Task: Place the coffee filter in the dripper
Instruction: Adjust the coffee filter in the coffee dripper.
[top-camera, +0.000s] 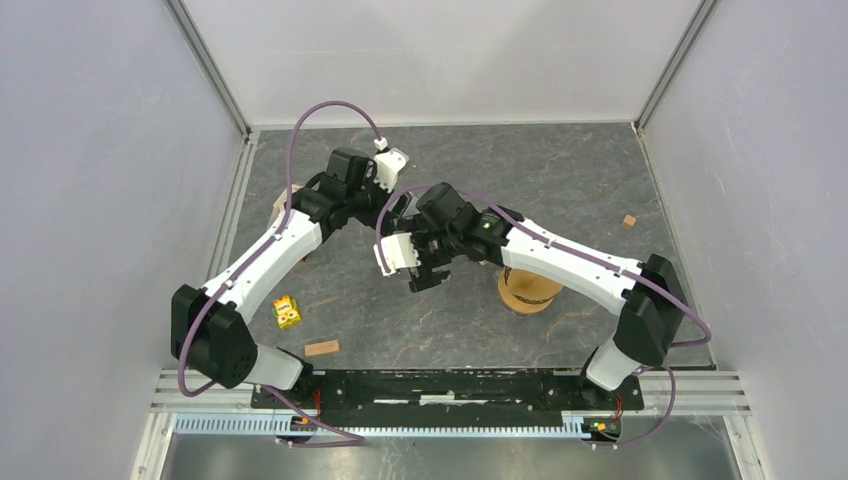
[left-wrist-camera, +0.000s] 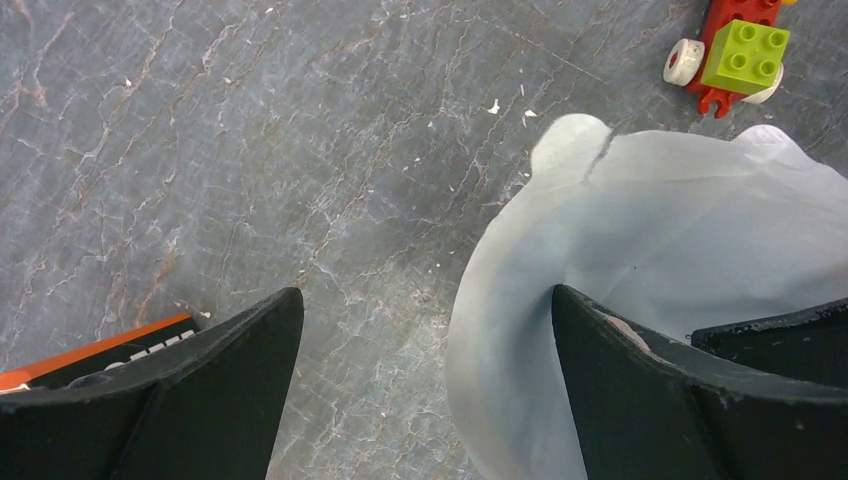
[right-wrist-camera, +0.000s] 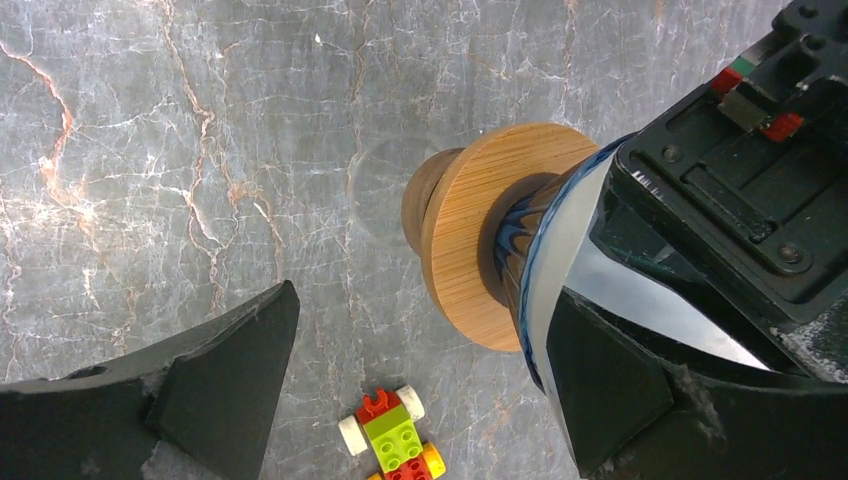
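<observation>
White paper coffee filter: lower right of the left wrist view, opened into a loose cone, overlapped by the frame-right finger.
Left gripper: fingers spread wide, pinching nothing, with the grey marbled table between them.
Blue-patterned ceramic dripper with round wooden collar: centre-right of the right wrist view, standing upright, its rim beside the frame-right finger.
Right gripper: fingers spread wide.
Filter in dripper: a pale sheet seems to lie at the rim, but this is hard to tell.
Red and green brick toy car: bottom centre, apart from the dripper.
</observation>
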